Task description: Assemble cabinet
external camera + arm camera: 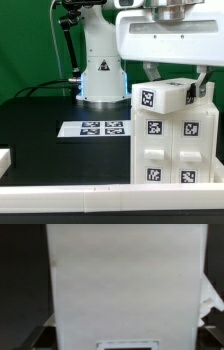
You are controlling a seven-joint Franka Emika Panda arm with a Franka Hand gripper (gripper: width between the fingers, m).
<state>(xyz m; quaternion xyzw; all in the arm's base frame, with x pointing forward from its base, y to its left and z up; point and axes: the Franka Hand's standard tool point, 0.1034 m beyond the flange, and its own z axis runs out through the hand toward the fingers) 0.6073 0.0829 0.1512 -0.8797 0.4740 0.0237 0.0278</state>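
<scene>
Directly under the pincer (172,83) stands the cabinet (172,140) on the desk (60,150) — upright, long axis vertical — pincer apparently closed on its top panel (160,96).

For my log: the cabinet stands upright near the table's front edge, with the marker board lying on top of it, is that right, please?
Not quite: the marker board lies flat on the table, apart from the cabinet, as the exterior view shows. The cabinet does stand upright near the front edge.
</scene>
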